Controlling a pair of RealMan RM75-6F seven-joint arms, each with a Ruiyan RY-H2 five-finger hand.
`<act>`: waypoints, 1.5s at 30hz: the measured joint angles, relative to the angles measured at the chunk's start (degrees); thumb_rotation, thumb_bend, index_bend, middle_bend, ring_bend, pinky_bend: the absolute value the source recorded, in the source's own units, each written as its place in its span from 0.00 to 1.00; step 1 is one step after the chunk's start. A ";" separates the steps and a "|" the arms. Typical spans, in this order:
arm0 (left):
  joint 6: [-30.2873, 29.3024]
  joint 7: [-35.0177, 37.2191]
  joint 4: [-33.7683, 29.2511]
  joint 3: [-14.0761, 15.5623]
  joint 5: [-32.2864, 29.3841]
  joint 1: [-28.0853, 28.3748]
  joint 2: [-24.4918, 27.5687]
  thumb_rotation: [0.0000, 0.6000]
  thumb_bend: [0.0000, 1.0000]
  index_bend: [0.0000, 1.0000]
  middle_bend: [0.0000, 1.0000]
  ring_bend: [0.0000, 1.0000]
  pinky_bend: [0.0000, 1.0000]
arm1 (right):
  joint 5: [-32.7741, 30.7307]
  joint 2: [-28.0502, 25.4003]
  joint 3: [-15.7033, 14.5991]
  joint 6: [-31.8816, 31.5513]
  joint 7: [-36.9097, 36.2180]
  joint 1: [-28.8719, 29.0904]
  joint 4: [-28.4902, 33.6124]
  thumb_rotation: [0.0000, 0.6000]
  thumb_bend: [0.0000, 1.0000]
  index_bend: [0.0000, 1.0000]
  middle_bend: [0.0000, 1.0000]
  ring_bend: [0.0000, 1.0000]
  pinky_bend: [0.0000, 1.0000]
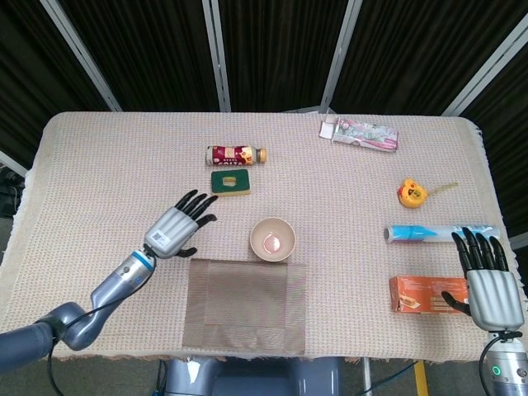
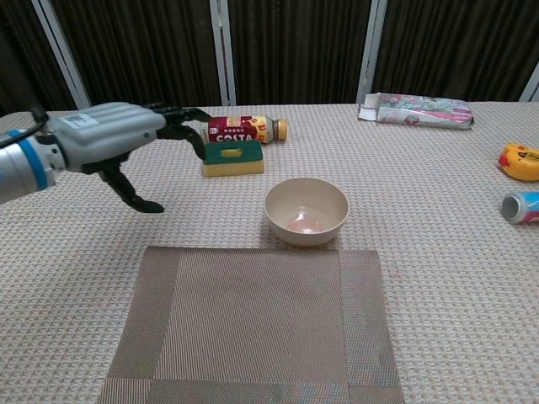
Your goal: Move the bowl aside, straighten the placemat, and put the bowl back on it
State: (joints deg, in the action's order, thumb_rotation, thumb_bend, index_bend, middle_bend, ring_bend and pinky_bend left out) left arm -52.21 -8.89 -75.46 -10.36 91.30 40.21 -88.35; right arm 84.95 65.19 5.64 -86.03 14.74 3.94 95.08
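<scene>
A cream bowl (image 1: 273,238) (image 2: 306,210) stands on the tablecloth just beyond the far edge of the brown placemat (image 1: 247,305) (image 2: 253,324), which lies square to the table's near edge. My left hand (image 1: 176,225) (image 2: 114,139) hovers open to the left of the bowl, fingers spread and pointing toward the sponge, holding nothing. At the table's near right corner my right hand (image 1: 487,280) is open, fingers spread, beside an orange box (image 1: 422,294); the chest view does not show it.
A Costa bottle (image 1: 235,155) (image 2: 246,129) lies behind a green-and-yellow sponge (image 1: 231,182) (image 2: 232,157). On the right are a patterned packet (image 1: 360,133) (image 2: 417,110), a yellow tape measure (image 1: 412,193) (image 2: 520,161) and a blue tube (image 1: 437,233) (image 2: 520,206).
</scene>
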 measured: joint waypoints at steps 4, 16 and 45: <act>1.60 0.32 3.76 -0.15 0.17 3.31 -4.99 1.00 0.22 0.29 0.00 0.00 0.00 | -0.78 -0.36 0.28 -0.30 -0.46 -0.23 -0.02 1.00 0.00 0.00 0.00 0.00 0.00; 3.47 -0.93 10.62 0.31 -0.77 8.08 -13.74 1.00 0.30 0.32 0.00 0.00 0.00 | -2.37 -1.43 0.97 -0.36 -2.31 -0.42 -0.07 1.00 0.00 0.00 0.00 0.00 0.00; -1.58 -6.32 7.99 -0.02 -6.21 7.68 -11.49 1.00 0.50 0.69 0.00 0.00 0.00 | 0.00 -3.46 0.15 -2.05 -5.46 -1.13 1.44 1.00 0.00 0.00 0.00 0.00 0.00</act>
State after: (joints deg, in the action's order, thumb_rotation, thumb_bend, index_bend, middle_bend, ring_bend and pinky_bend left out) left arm -53.79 -15.21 -67.47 -10.38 85.09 47.88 -99.84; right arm 84.95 61.74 5.80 -88.09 9.28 2.81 96.52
